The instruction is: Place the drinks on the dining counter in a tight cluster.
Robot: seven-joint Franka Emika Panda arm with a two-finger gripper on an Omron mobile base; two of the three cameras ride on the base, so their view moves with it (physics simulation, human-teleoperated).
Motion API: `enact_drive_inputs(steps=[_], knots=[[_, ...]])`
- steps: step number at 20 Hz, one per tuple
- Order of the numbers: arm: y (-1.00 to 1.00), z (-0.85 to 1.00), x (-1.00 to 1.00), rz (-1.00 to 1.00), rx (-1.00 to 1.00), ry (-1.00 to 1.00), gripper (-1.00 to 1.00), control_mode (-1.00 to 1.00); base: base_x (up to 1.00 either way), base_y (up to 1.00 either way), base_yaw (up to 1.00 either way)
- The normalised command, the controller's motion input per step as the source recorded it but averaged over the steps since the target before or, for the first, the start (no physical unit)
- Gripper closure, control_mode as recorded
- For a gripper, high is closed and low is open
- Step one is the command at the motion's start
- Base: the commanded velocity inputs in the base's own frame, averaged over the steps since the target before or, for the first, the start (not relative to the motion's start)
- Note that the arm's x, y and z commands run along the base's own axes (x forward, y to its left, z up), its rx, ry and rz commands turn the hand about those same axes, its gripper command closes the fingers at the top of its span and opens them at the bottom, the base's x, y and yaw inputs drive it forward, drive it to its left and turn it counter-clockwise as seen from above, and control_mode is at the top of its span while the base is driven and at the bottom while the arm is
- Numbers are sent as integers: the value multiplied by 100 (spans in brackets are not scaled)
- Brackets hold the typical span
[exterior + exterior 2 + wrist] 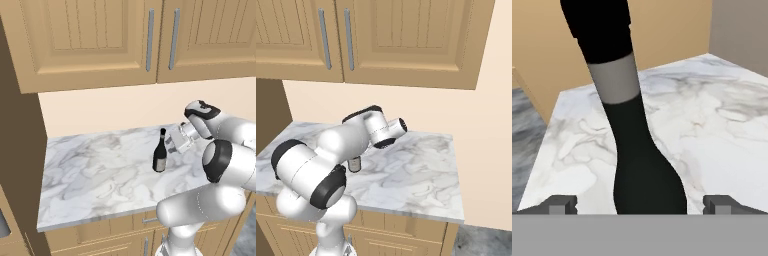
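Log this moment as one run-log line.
phase: reaching | tool: open, just short of wine bottle | bottle: upright on short marble counter, not yet gripped

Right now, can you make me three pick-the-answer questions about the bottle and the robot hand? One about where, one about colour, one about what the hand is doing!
1. Where does the wine bottle stand?
A. On the marble counter under the wall cabinets
B. On the floor
C. Inside a cabinet

2. What colour is the bottle's glass?
A. Bright yellow
B. Dark, almost black
C. Clear

3. What is the gripper doing?
A. Shut tight on the bottle
B. Lifting the bottle high in the air
C. Open, with the bottle just ahead of its fingers

Answers:
1. A, since the left base view shows it upright on the marble top below the wooden doors.
2. B, since the hand view shows a dark body and neck.
3. C, since the fingertips stand wide apart, just short of the bottle, without touching it.
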Motion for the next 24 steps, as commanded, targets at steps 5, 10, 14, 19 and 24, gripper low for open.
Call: enact_drive_inputs(steps=[5, 10, 14, 19, 24], knots=[[0, -1, 0, 0, 0, 2, -100, -100, 0, 0, 0], [2, -1, 0, 2, 0, 3, -100, -100, 0, 0, 0], [0, 0, 0, 6, 0, 2, -100, -100, 0, 0, 0], [0, 0, 0, 11, 0, 0, -100, -100, 0, 0, 0], [0, -3, 4, 6, 0, 0, -100, -100, 0, 0, 0]])
